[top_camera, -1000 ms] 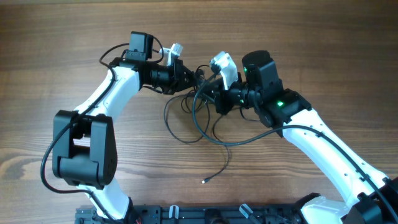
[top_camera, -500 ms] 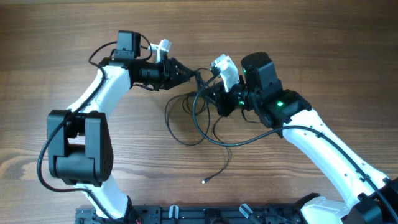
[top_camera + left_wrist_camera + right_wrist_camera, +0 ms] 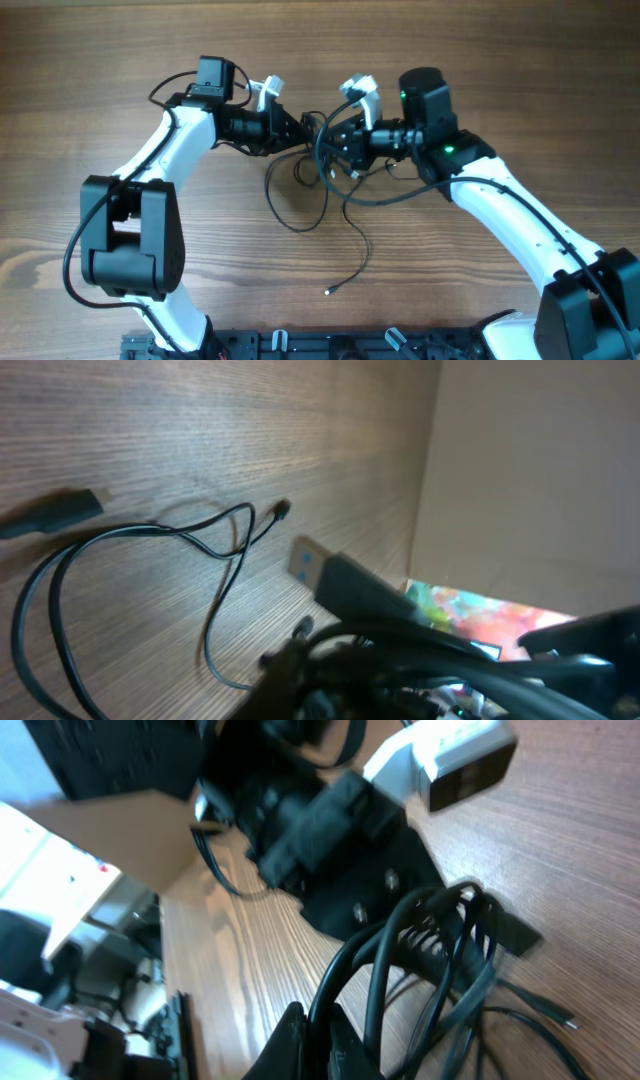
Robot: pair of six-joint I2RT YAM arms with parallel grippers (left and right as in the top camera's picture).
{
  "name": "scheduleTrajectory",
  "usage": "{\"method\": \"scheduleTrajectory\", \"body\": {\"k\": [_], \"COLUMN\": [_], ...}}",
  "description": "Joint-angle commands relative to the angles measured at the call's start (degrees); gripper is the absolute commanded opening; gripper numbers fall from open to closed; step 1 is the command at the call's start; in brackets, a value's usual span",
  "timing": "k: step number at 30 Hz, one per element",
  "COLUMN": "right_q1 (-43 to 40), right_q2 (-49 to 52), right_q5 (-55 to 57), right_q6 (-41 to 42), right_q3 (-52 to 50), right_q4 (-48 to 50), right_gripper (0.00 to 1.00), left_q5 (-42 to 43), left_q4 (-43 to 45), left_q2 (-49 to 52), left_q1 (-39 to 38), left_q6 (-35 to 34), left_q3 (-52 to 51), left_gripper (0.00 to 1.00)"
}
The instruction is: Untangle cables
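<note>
The cables [image 3: 322,150] are thin black wires bunched between my two grippers at the table's middle back. Loops trail down over the wood, and one loose end [image 3: 328,291] lies near the front. My left gripper [image 3: 307,127] reaches in from the left and is closing on the bundle's upper left. In its wrist view the dark bundle [image 3: 400,660] crowds the blurred left gripper [image 3: 320,672]. Slack loops [image 3: 200,540] and a small plug [image 3: 283,510] lie on the wood beyond it. My right gripper [image 3: 315,1010] is shut on one black cable [image 3: 345,960] that arches up into the knot [image 3: 450,920].
The table is bare wood [image 3: 500,60]. A black rail [image 3: 350,345] runs along its front edge. The left arm's black base link [image 3: 125,240] stands at the front left. In the right wrist view the left arm's gripper body [image 3: 340,830] and white camera [image 3: 450,750] sit close behind the knot.
The left gripper shifted slightly at the bundle, opened a little and is now closing again. The right gripper turned and shifted slightly up and left, still holding its cable.
</note>
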Motion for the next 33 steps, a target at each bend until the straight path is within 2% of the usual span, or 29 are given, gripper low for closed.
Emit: {"method": "scheduleTrajectory", "body": {"k": [1, 6, 8, 12, 14, 15, 18, 22, 25, 26, 28, 33], "right_q1": [-3.8, -6.7, -6.7, -6.7, -6.7, -6.7, -6.7, -6.7, -6.7, -6.7, -6.7, -6.5], "right_q2": [0.9, 0.9, 0.9, 0.9, 0.9, 0.9, 0.9, 1.0, 1.3, 1.3, 1.3, 2.5], "right_q5": [-10.0, -26.0, -25.7, -19.8, -18.8, -18.8, -17.6, -15.0, -8.0, -1.9, 2.1, 3.3], "right_q6": [3.5, -2.9, -3.7, -3.4, -3.4, -3.4, -3.4, -3.5, -3.5, -3.5, -3.5, -3.5], "right_q3": [1.6, 1.6, 1.6, 1.6, 1.6, 1.6, 1.6, 1.6, 1.6, 1.6, 1.6, 1.6], "right_q4": [1.7, 3.3, 3.1, 3.1, 2.8, 2.8, 2.3, 0.4, -1.8, -3.9, -5.6, -7.4], "right_gripper": [0.04, 0.04, 0.06, 0.24, 0.45, 0.51, 0.53, 0.53, 0.55, 0.55, 0.56, 0.57], "left_q5": [-9.6, -17.1, -17.9, -20.8, -25.9, -28.8, -32.4, -32.4, -31.6, -31.1, -30.1, -29.5], "left_q4": [-2.0, -3.0, -3.0, -4.1, -6.0, -7.1, -8.9, -9.1, -9.1, -9.2, -9.2, -8.7], "left_q2": [0.8, 0.8, 0.8, 0.8, 0.8, 0.8, 0.8, 0.8, 0.8, 0.8, 0.8, 0.8], "left_q1": [-0.9, -0.9, -0.9, -0.9, -0.9, -0.9, -0.9, -0.9, -1.4, -1.7, -2.0, -3.7], "left_q6": [1.4, 0.2, -0.6, -0.6, -0.6, -0.6, -0.5, 0.4, 4.4, 5.7, 6.1, 6.1], "left_q3": [0.0, 0.0, 0.0, 0.0, 0.0, 0.0, 0.0, 0.0, 0.0, 0.0, -0.1, 0.0], "left_gripper": [0.04, 0.04, 0.04, 0.04, 0.04, 0.04, 0.04, 0.04, 0.04, 0.04, 0.04, 0.04]}}
